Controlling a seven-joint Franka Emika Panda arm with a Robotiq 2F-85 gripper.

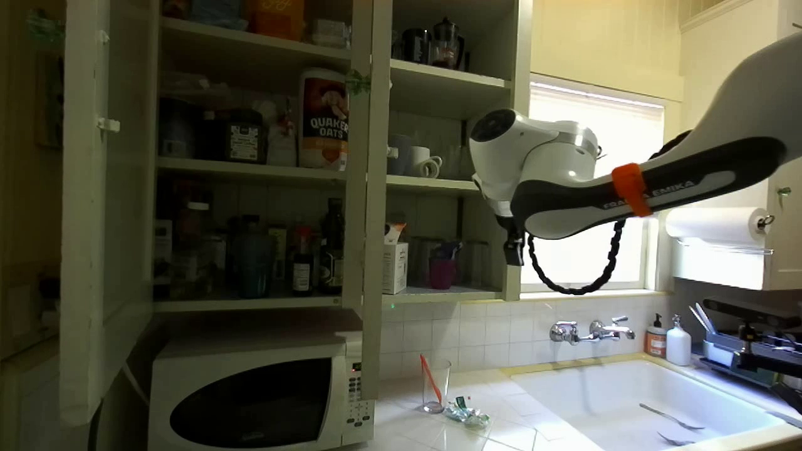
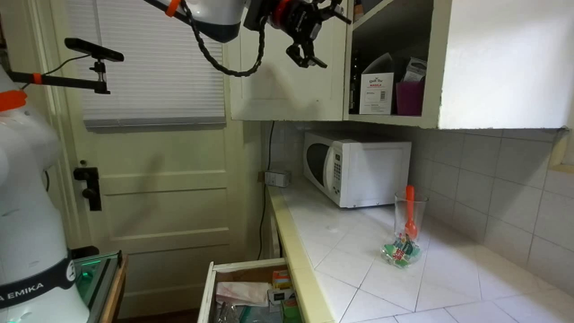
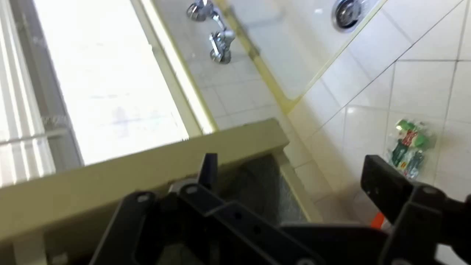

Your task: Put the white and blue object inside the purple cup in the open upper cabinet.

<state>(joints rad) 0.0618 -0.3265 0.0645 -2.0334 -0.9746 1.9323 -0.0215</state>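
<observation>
The purple cup (image 1: 442, 274) stands on the lowest shelf of the open upper cabinet (image 1: 376, 188); it also shows in an exterior view (image 2: 410, 99) beside a white box. A white and bluish item (image 2: 415, 70), apparently the white and blue object, sticks up above the cup's rim; its lower part is hidden. My gripper (image 2: 332, 41) is open and empty, in the air in front of the cabinet opening and above the cup's height. In the wrist view the gripper's fingers (image 3: 290, 171) are wide apart, with the cabinet's edge (image 3: 154, 180) beyond them. The cup is not visible there.
A white box (image 1: 395, 268) stands beside the cup. Cabinet doors (image 1: 81, 219) stand open. Below are a microwave (image 2: 376, 175), a glass (image 2: 399, 215) with a red spoon (image 2: 410, 211), and clear-green packets (image 2: 402, 252) on the counter. An open drawer (image 2: 210, 291) sticks out low.
</observation>
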